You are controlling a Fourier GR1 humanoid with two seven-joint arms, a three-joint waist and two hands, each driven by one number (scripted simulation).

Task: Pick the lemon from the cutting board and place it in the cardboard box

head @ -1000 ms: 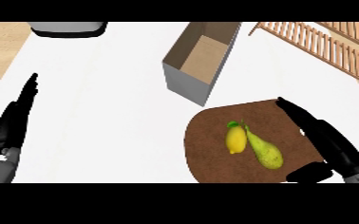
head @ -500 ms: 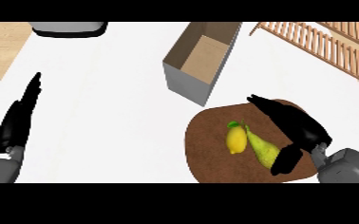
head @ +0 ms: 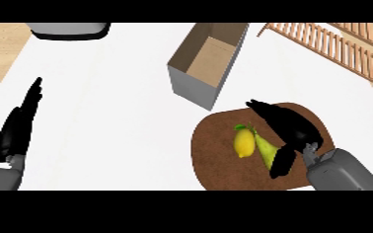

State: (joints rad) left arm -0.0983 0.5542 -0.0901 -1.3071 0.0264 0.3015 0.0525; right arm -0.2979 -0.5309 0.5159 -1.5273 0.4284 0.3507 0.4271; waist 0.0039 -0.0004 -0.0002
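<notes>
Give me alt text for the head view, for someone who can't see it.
The robot's right hand hovers open over a round brown cutting board holding a lemon and a green pear side by side. An open cardboard box stands on the white counter just beyond the board. The left hand rests open at the left edge.

We see the cutting board (head: 218,165) at the counter's (head: 109,103) lower right, bearing the lemon (head: 244,143) with a pear (head: 266,150) touching its right side. The cardboard box (head: 193,86) stands just behind the board; a wooden rack (head: 320,42) lies far right.
</notes>
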